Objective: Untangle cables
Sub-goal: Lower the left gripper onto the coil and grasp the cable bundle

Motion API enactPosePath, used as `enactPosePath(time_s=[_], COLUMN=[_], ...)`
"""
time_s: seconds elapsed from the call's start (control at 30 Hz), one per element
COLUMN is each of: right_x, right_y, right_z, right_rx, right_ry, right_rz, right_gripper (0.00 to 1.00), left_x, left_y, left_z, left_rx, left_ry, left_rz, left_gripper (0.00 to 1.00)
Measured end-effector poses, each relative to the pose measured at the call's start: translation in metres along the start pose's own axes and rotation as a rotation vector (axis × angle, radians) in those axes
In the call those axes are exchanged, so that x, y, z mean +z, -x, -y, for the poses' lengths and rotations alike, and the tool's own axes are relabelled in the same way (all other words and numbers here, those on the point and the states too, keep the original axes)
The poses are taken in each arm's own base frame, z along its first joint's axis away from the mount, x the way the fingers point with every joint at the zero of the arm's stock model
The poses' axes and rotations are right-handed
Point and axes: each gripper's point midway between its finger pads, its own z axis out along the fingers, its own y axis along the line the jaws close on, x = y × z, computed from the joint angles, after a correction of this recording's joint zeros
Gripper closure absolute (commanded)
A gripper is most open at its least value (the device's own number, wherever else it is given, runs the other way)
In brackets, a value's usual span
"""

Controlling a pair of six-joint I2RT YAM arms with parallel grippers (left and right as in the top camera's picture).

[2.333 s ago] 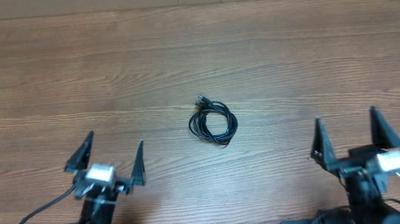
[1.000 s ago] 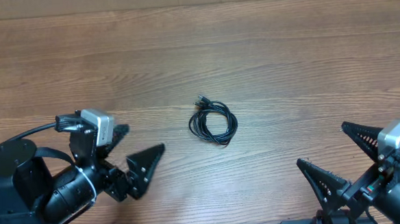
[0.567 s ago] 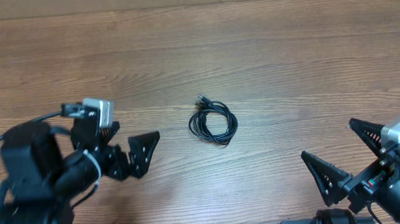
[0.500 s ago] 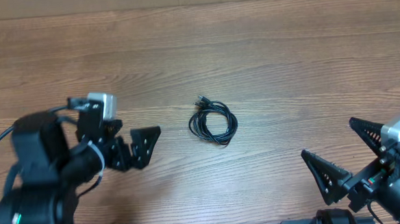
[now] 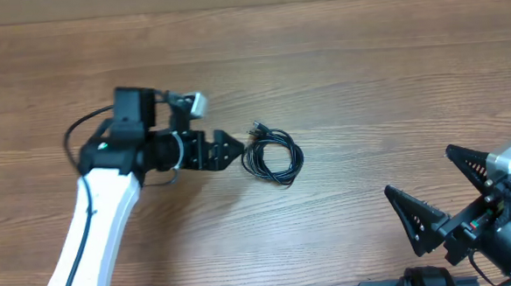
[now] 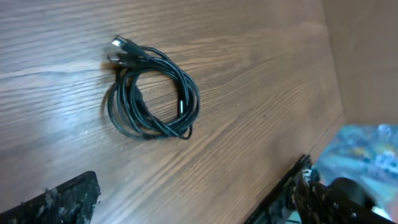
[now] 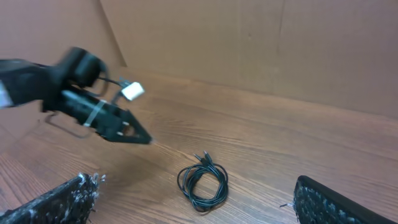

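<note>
The table (image 5: 366, 85) is a broad top of brown wood, its grain running left to right, with a pale sheen of soft light across it in the left wrist view. Along its far edge stands a plain tan wall (image 7: 249, 43) of flat panels, with a faint upright seam and a slanted join towards the left.
</note>
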Motion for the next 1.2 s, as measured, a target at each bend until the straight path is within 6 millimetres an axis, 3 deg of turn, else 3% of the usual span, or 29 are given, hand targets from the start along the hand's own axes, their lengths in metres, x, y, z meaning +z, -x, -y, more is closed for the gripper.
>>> enactPosePath(time_s=[0.3,0.6,1.2], right_x=[0.000,0.000,0.000], right_y=[0.000,-0.002,-0.004], right_z=[0.000,0.000,-0.003], right_rx=[0.000,0.007,0.011], right_ry=[0.000,0.001,0.019], right_rz=[0.000,-0.010,-0.015], right_gripper=[0.00,0.00,0.00], left_x=[0.062,0.106,0.140], left_y=[0.002,0.017,-0.003], left_z=[-0.045,-0.055,-0.091], left_rx=[0.042,0.106,-0.012], left_ry=[0.177,0.208,0.273], left_rz=[-0.091,-0.066,-0.144], left_gripper=[0.00,0.00,0.00])
